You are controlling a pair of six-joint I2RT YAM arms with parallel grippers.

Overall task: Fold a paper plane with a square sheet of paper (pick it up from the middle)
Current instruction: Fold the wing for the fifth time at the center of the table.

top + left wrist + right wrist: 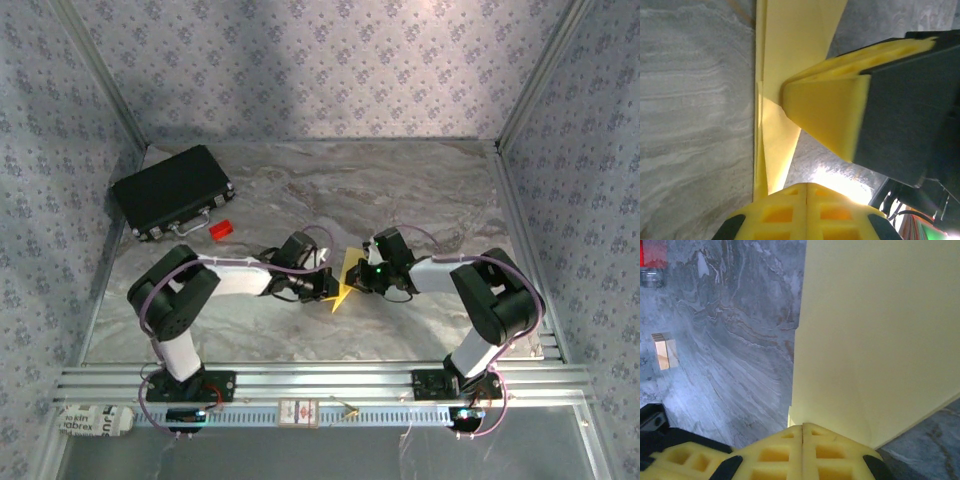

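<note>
Mid-table, seen from above. My left claw and right claw face each other across the yellow paper, which lies partly folded, narrow and layered, near the middle of the table. Both claws are closed, pads together, tips against the paper; I cannot tell whether either pinches a layer. The black case and the red block sit close together, at far left.

L arm, R arm meet at yellow paper; blk case, red block back-L.
</note>
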